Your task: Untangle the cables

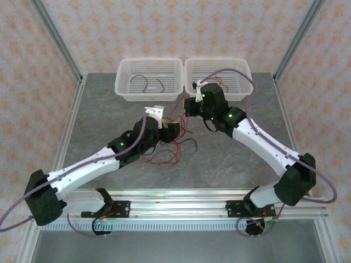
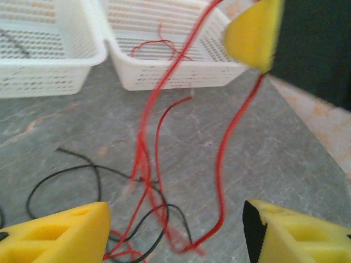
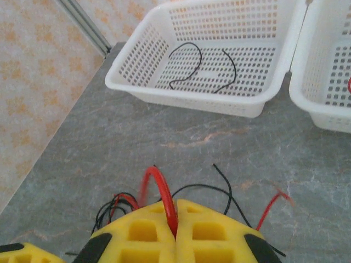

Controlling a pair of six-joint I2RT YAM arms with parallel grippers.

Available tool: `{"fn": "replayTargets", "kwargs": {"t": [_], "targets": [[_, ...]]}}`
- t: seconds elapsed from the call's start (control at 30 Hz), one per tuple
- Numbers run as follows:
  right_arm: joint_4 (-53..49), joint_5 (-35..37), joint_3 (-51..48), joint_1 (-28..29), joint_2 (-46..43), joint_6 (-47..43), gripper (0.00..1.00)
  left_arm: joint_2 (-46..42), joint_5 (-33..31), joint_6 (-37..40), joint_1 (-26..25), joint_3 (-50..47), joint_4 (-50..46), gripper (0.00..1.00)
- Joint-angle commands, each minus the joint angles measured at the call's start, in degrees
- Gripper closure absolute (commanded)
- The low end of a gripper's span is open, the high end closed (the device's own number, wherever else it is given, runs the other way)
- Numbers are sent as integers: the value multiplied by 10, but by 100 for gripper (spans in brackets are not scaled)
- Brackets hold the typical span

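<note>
I judged the job partly done; two black cables [image 3: 186,60] lay in the left basket [image 3: 181,97] and a red cable [image 2: 159,48] in the right basket [image 2: 164,76]; the remaining cables [image 1: 164,152], thin, curly, red and black, sat knotted on the bench [image 1: 219,164] between the arms; the right pincer [image 3: 174,216] was clamped on a red strand [image 3: 160,186] of them; the left pincer [image 2: 175,222] stood apart over the tangle.

peach floral wallpaper [image 1: 33,66], grey marbled tabletop [image 1: 219,164], slanted aluminium frame posts [image 1: 56,38], even indoor light
</note>
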Motion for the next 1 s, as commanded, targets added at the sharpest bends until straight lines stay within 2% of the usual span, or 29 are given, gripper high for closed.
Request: {"fn": "replayTargets", "kwargs": {"t": [0.0,0.1,0.27,0.57,0.97], "targets": [[16,-19,-16,1,-36,12,100,34,-3,43,-15,29,77,34],[23,-31,-25,0,-49,24,100,79,-35,50,-18,36,102,34],[28,-39,-36,0,-82,40,100,141,-134,43,-20,35,122,38],[8,-11,-2,1,-132,42,100,197,-143,9,-20,-38,215,43],[-54,48,116,0,-153,17,100,294,-186,-11,-18,-68,258,50]]}}
